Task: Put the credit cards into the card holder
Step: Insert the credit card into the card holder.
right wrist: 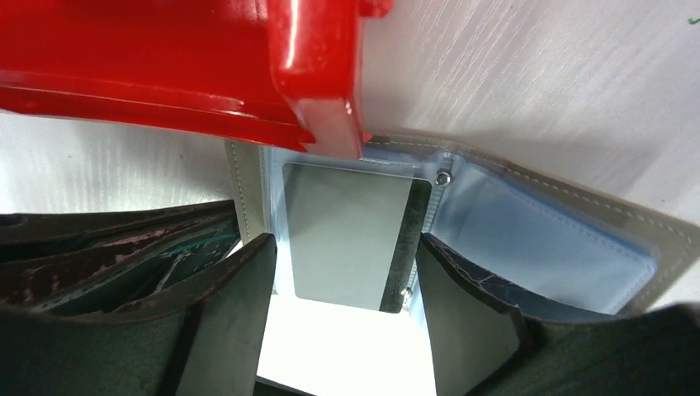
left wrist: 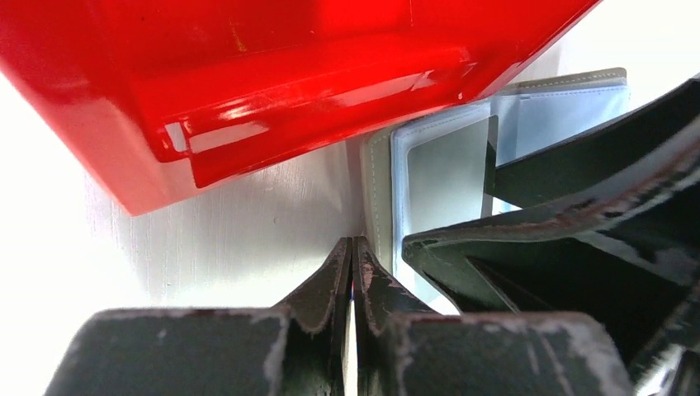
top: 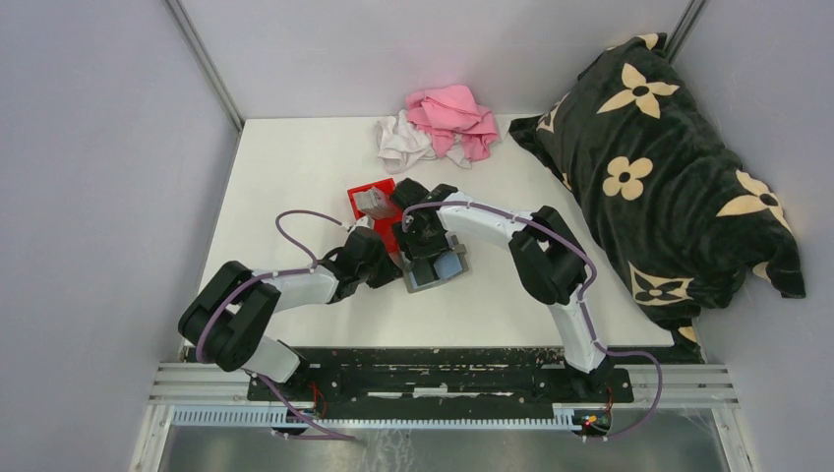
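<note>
1. Red plastic bin point(top: 386, 193) sits mid-table with grey credit cards point(top: 371, 202) in it. Its near corner meets the far-left edge of the card holder point(top: 440, 270).
2. The card holder lies open and flat just near and right of the bin, with its bluish clear sleeves facing up. One silver card point(right wrist: 347, 223) with a dark stripe lies in the left sleeve, its near end lying inside the holder's edge.
3. The right gripper point(right wrist: 342, 247) hangs over the holder with its fingers spread apart, one along each long edge of the silver card. A slim gap shows at the left finger.
4. The left gripper point(left wrist: 352, 247) has its fingers pressed together with nothing between them. The tips sit low at the holder's left edge, just near the bin.
5. Bare white table point(top: 295, 177) opens to the left of the bin and to the right of the holder. A pink cloth point(top: 454, 116) and a white cloth point(top: 401, 143) crowd the far edge, and a black flowered blanket point(top: 669, 167) covers the right edge.
</note>
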Robot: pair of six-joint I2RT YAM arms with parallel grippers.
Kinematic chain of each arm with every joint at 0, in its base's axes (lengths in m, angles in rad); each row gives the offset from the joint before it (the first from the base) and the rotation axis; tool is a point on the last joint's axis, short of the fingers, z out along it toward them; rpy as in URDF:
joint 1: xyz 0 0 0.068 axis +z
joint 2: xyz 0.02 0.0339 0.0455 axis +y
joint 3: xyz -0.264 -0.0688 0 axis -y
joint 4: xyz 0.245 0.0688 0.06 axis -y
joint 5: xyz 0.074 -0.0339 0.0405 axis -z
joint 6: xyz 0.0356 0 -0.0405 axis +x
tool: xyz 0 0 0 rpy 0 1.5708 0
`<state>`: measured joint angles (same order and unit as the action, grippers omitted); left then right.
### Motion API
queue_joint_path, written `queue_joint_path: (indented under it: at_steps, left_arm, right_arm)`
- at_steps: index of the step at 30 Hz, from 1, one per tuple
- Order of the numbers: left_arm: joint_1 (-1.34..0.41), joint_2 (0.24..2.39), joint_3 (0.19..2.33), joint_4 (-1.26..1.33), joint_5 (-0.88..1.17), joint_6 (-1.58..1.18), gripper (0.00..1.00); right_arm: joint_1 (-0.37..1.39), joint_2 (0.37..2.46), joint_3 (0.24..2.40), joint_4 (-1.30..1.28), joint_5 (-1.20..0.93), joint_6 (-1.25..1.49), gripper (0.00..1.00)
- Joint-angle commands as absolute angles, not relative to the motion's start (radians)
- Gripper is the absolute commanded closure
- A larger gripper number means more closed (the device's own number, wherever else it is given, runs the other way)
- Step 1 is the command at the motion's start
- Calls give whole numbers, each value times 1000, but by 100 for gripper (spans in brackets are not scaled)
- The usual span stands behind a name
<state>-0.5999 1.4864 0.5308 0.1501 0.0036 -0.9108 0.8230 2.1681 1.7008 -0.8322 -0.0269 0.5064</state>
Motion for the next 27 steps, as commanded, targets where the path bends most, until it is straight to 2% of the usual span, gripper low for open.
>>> queue_joint_path:
  at_steps: [1,11,27]
  left_arm:
    - [-606,1533,515,40,-26,-857,92]
    - [-605,1542,522,35,-26,-856,92]
    - [-607,1564,533,42,-18,-850,92]
  right_arm:
    - [810,2074,1680,-759,-38,510,32]
    - [790,2070,1660,-732,-105,522,42]
    - [790,2135,1634,-757,-193,530,43]
